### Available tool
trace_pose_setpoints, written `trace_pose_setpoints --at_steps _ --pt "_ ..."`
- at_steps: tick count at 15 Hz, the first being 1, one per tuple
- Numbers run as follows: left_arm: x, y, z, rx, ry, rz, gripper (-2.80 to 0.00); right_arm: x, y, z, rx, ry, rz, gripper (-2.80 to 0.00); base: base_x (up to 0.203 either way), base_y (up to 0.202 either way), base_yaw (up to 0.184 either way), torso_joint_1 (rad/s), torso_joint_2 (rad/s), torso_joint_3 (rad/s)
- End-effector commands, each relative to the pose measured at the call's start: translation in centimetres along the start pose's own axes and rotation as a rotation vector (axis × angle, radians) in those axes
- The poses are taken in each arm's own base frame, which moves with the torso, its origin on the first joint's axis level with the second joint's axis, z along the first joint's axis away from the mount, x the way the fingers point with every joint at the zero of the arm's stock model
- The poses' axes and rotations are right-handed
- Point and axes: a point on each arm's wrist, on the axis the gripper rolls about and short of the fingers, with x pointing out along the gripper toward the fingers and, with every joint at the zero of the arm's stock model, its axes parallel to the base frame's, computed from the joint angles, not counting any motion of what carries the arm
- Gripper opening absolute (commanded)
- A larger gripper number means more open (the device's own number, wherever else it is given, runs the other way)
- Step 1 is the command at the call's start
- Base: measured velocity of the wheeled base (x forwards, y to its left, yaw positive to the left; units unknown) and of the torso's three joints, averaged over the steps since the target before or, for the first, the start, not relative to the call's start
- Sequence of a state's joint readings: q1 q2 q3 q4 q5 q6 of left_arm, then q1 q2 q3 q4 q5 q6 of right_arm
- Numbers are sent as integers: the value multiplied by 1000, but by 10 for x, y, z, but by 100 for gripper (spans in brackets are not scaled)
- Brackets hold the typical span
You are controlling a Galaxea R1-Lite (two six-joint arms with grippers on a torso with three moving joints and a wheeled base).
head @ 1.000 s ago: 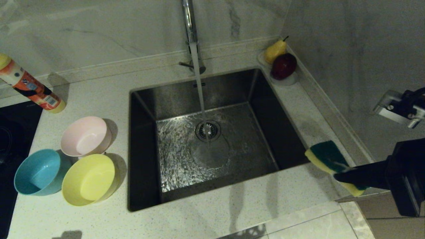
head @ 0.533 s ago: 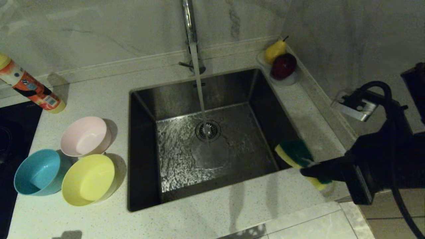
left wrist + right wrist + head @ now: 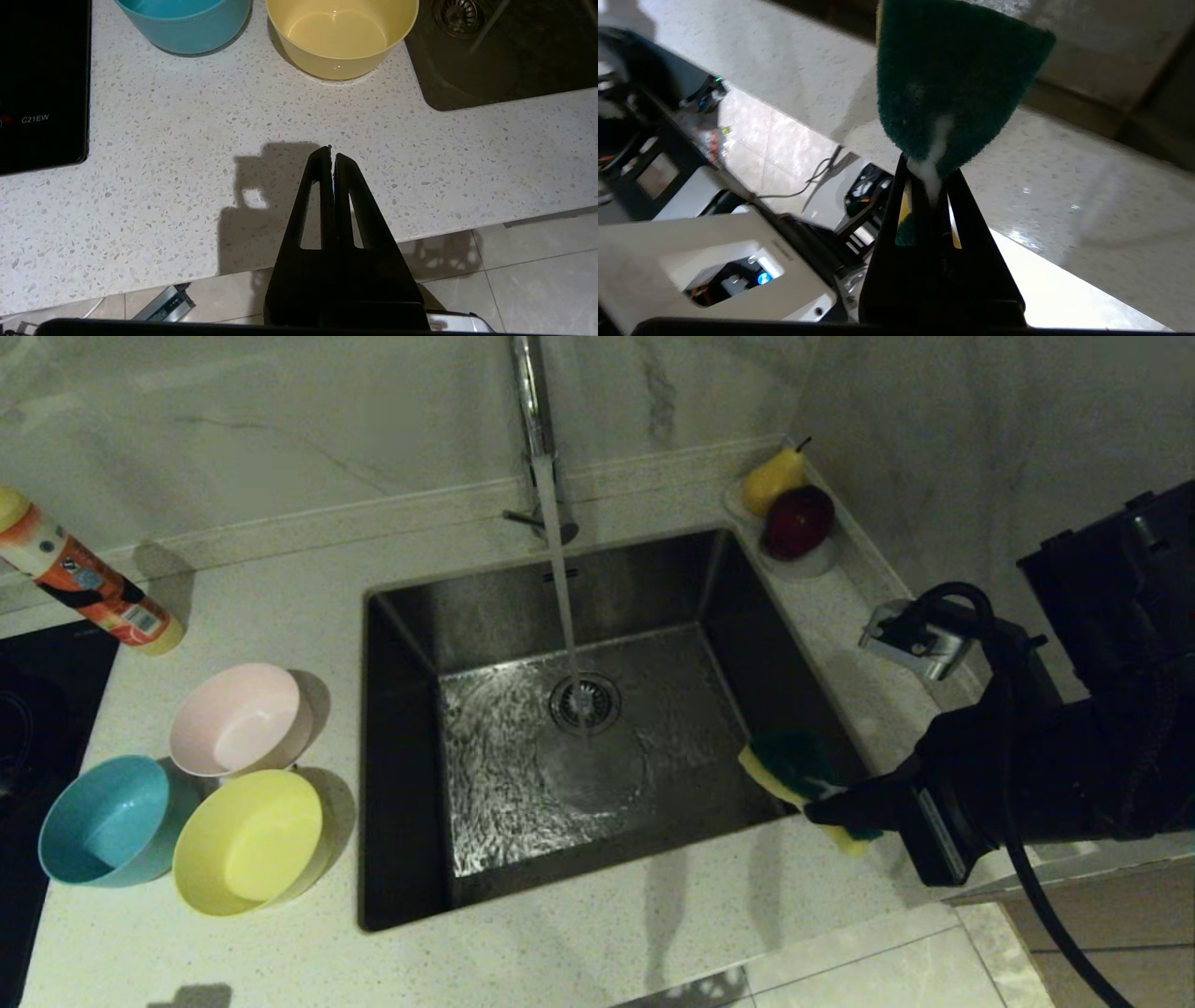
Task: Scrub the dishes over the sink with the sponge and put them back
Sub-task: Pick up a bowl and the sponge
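Observation:
My right gripper (image 3: 826, 810) is shut on the sponge (image 3: 789, 767), yellow foam with a dark green face, held in the air over the sink's (image 3: 709, 583) front right corner. The green face (image 3: 952, 79) sticks out beyond the closed fingers. Water runs from the chrome tap (image 3: 532, 401) onto the drain (image 3: 585, 703). Three bowls stand on the counter left of the sink: pink (image 3: 240, 719), blue (image 3: 107, 819) and yellow (image 3: 250, 840). My left gripper (image 3: 331, 156) hovers shut and empty over the counter's front edge, short of the yellow bowl (image 3: 341, 35) and blue bowl (image 3: 187, 21).
A clear dish with a pear (image 3: 773, 478) and a dark red apple (image 3: 798, 521) sits at the sink's back right corner. A tube-shaped bottle (image 3: 84, 579) stands at the far left, beside a black cooktop (image 3: 37, 709). A marble wall rises on the right.
My right arm has swung left from the right counter, carrying the sponge out over the sink's front right corner. The bowls and left arm have not moved.

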State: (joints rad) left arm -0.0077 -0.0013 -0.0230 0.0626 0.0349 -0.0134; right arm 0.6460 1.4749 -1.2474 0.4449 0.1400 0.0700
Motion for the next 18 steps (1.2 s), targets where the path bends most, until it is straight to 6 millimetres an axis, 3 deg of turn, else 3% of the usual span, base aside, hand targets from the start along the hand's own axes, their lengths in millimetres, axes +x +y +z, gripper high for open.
trace_pose_setpoints --at_steps 1,7,12,16,18 --pt "0 0 0 0 3 -1 -280 6 5 -1 -7 23 74 -280 0 0 0 0 0 0" --pt "0 0 0 -5 0 2 -280 9 10 -8 11 81 118 -280 0 0 0 0 0 0" --pt "-3 1 9 -28 -36 31 -280 26 21 -11 -9 130 153 -280 0 0 0 0 0 0" --pt "-24 3 84 -28 -205 145 -280 26 19 -10 -8 120 152 -280 0 0 0 0 0 0" --pt "-22 7 125 -25 -189 332 -280 17 13 -12 15 106 184 -280 0 0 0 0 0 0"
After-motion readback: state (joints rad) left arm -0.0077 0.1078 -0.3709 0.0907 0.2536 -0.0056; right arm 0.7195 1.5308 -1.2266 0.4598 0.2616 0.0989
